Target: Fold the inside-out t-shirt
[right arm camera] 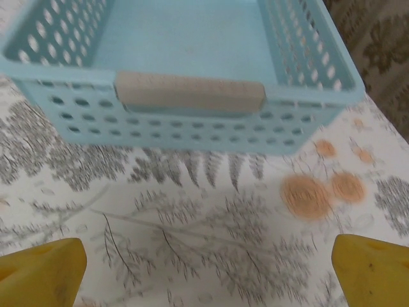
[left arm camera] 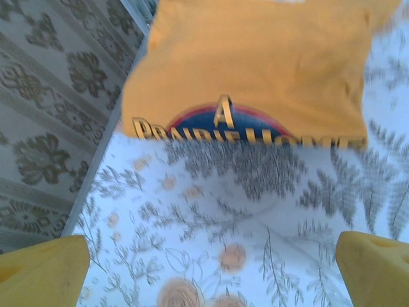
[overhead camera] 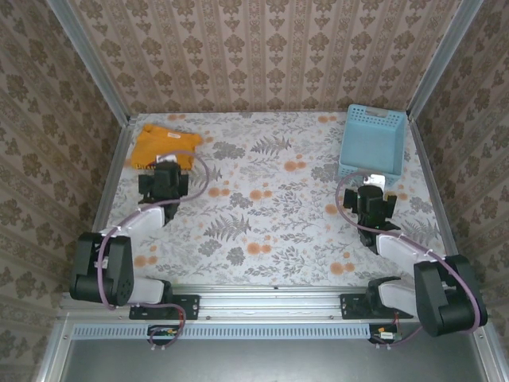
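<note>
With left jaws and right jaws both wide and empty, the soft, limp orange-yellow t-shirt (left arm camera: pixel 255 70), seemingly folded, lies on the counter (left arm camera: pixel 255 211) just ahead of the left jaws, probably best pinched at a near corner.

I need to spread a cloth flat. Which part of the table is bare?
The middle of the flowered table, between the orange-yellow cloth t-shirt at far left and the blue plastic lattice basket at far right, is bare. Both far corners are crowded.
</note>
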Motion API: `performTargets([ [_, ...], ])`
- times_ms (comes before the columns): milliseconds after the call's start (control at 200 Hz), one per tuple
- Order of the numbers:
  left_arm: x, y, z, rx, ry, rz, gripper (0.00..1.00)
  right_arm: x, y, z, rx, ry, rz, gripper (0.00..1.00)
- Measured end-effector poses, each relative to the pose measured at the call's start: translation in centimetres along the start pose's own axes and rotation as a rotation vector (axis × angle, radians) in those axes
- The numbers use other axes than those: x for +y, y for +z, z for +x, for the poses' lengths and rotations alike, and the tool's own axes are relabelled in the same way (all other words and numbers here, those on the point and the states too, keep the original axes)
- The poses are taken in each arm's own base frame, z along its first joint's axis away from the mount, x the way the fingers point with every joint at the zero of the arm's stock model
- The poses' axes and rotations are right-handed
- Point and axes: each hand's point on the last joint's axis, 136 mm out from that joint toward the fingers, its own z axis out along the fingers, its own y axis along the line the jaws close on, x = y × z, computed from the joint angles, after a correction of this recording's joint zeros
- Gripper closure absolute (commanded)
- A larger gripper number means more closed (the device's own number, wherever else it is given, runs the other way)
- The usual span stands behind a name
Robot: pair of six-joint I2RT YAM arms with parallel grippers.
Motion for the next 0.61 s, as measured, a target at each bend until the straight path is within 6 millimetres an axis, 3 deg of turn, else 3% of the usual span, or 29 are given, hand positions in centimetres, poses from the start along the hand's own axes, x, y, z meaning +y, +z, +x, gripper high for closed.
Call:
performTargets([
  [150, -0.2, 0.8, 2.5, -0.044, -0.020, 0.025, 0.00, 1.1, 0.9, -2.1, -0.087, 0.007, -0.086, 0.00],
  [305, 0.7, 1.7, 2.4, -0.115, -0.089, 0.058, 0.00, 2.3, 1.7, -3.1, -0.136, 0.022, -0.193, 0.00],
  [440, -0.4, 3.2, 2.2, -0.161, -0.115, 0.155, 0.00, 3.0, 3.2, -2.1, -0.115, 0.037, -0.265, 0.00],
  [605, -1.3, 3.2, 2.4, -0.178, -0.120, 0.219, 0.00, 3.9, 3.8, -1.4, -0.100, 0.038, -0.314, 0.00],
])
